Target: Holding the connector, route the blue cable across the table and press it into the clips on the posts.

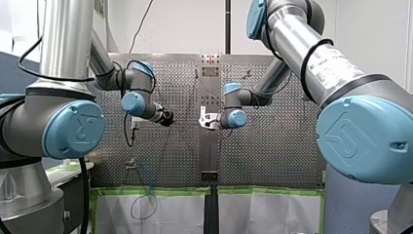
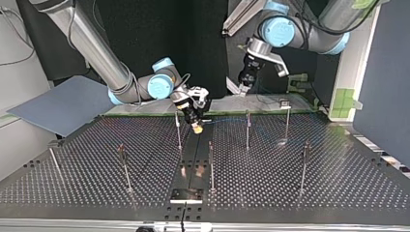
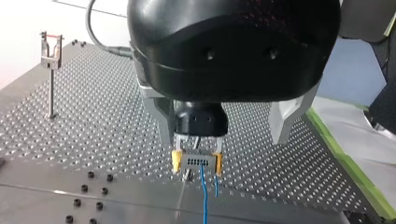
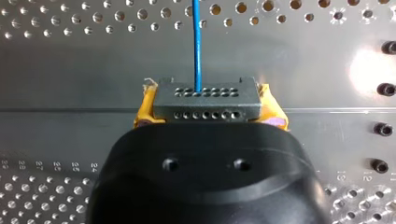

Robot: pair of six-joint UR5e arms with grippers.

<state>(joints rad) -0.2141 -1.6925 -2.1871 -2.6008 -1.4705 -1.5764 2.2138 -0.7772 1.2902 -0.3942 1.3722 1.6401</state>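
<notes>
Item: grey multi-hole block connector (image 4: 208, 100). It is clamped between the yellow pads of your right gripper (image 2: 196, 124), low over the perforated metal table (image 2: 338, 183) at its centre strip, near the arm-side edge.
Thin blue cable (image 4: 197, 42): long axis runs straight ahead of that gripper.
Left gripper (image 3: 222, 140): metal fingers spread, empty.
Slim metal posts (image 2: 247, 126): these flank the connector, so the right arm probably routes.
</notes>
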